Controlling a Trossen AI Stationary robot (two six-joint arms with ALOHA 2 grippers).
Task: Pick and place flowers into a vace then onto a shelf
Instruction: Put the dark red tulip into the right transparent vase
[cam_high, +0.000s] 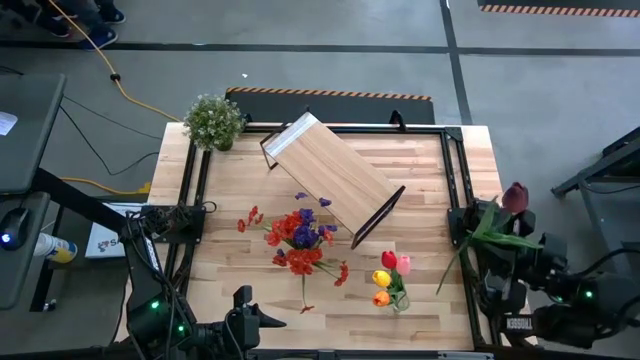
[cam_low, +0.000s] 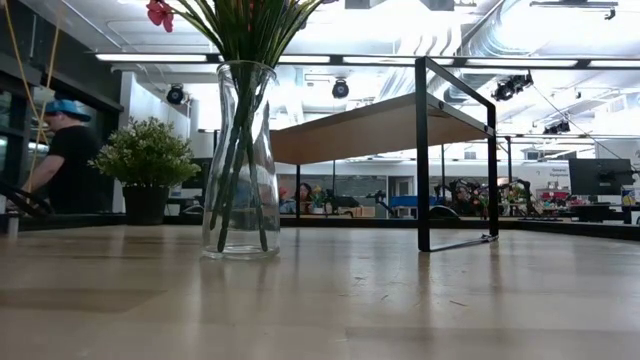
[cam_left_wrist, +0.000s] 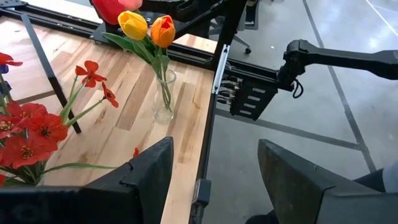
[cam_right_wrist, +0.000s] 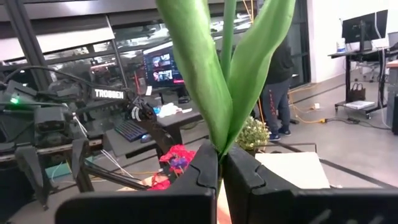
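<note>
Plank table seen from above carries the tilted shelf, a potted plant at its far left corner, a vase of red and purple flowers and a small vase of tulips. The right wrist view shows the right gripper clamped on a green stem; overhead, its dark tulip sits just past the table's right edge. Left gripper hangs with fingers apart, holding nothing, off the near edge, and the low view adds a person behind the plant.
</note>
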